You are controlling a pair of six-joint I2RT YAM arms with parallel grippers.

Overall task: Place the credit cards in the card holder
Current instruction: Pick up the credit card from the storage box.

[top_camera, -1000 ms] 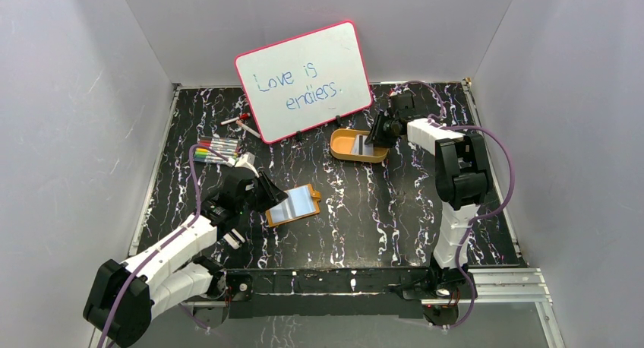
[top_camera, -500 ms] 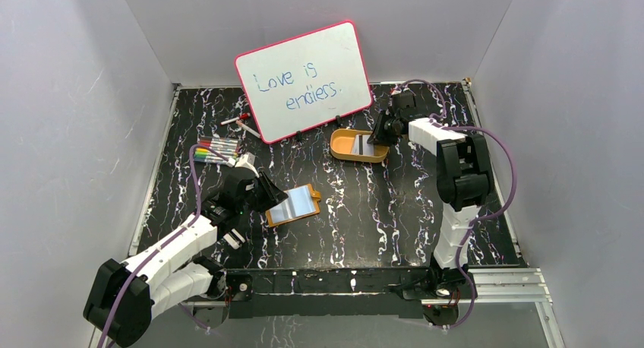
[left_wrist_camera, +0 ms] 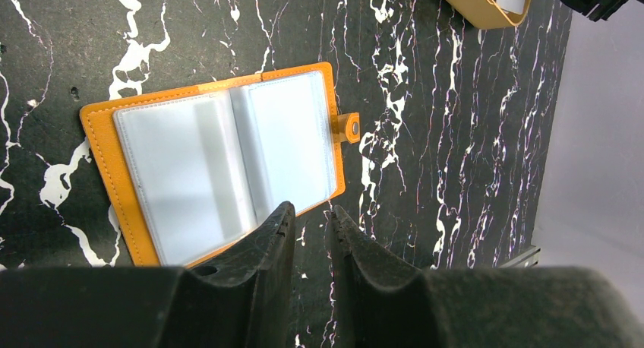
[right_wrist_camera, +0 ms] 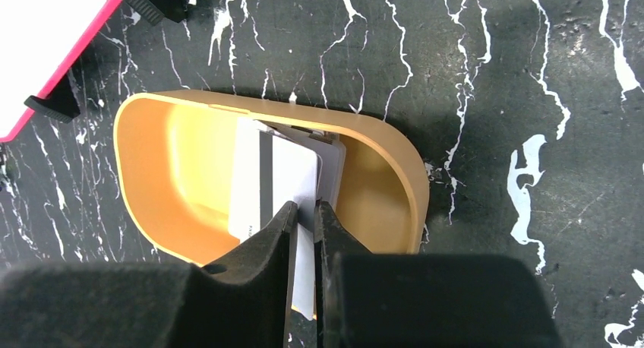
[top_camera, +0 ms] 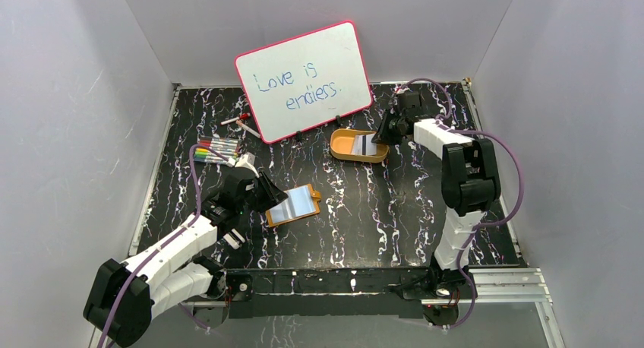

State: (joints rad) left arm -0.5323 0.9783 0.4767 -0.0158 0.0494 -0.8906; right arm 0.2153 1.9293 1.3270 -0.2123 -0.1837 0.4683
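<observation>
The card holder (top_camera: 293,204) (left_wrist_camera: 220,166) lies open on the black marbled table, orange with clear sleeves facing up and nothing in them. My left gripper (top_camera: 266,191) (left_wrist_camera: 310,209) sits at its near-left edge. Its jaws stand a little apart with only table between them, and one finger overlaps the holder's rim. The credit cards (top_camera: 366,145) stand stacked in the orange oval tray (top_camera: 344,144) (right_wrist_camera: 167,158). My right gripper (top_camera: 380,134) (right_wrist_camera: 304,205) is shut on the edge of the front credit card (right_wrist_camera: 285,177), which is whitish with a dark stripe. Another card (right_wrist_camera: 335,166) shows behind it.
A pink-framed whiteboard (top_camera: 304,80) leans at the back, close to the tray's left end. Several coloured markers (top_camera: 216,149) lie at the left, and a red pen (top_camera: 241,122) lies near the board's foot. White walls enclose the table on three sides.
My right gripper's jaws have closed on the front card in the tray, and its wrist has shifted slightly up and right. The left arm and the card holder have not moved.
</observation>
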